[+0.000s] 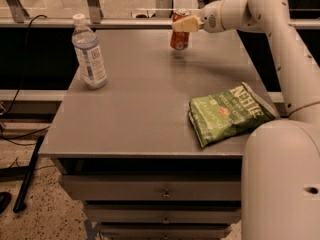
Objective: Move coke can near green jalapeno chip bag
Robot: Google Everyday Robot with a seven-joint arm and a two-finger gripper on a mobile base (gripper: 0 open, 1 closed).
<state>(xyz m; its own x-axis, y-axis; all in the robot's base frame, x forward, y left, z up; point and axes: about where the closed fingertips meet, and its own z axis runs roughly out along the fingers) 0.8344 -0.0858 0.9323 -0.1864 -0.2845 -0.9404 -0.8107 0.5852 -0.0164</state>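
The coke can (179,38), red-orange with a silver top, is at the far middle of the grey table (140,119). My gripper (184,24) reaches in from the right and is shut on the can's upper part, holding it upright just above the tabletop with a faint shadow beneath it. The green jalapeno chip bag (227,114) lies flat near the table's right front edge, well in front of the can and a little to its right.
A clear water bottle (89,54) with a white cap stands at the table's left side. My arm (280,44) arcs over the right edge of the table. Drawers (165,191) sit below the tabletop. A railing runs behind the table.
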